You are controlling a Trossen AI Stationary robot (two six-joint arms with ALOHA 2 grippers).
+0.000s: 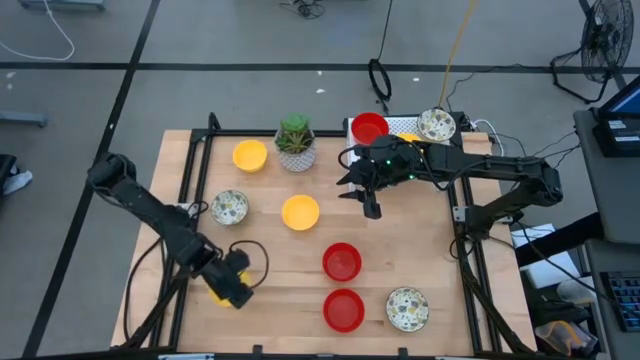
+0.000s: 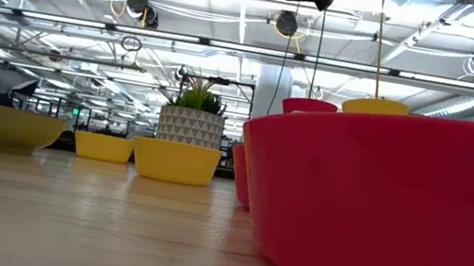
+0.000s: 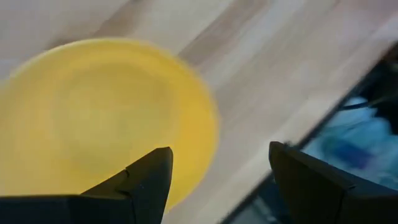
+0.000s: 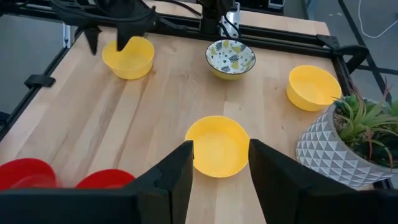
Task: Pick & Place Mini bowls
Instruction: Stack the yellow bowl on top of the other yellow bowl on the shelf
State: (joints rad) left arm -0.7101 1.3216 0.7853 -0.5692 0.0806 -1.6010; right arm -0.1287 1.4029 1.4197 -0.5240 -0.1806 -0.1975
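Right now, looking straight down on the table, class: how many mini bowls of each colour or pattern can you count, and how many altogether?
Yellow bowls: 4
Red bowls: 3
Speckled cream bowls: 3
Total: 10

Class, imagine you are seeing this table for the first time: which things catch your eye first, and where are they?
Bright mini bowls dot the wooden table: two red bowls near the front, a yellow bowl mid-table beside a potted plant. The left gripper hovers, jaws open, over another yellow bowl at the front left corner; the right gripper hangs open near the centre.
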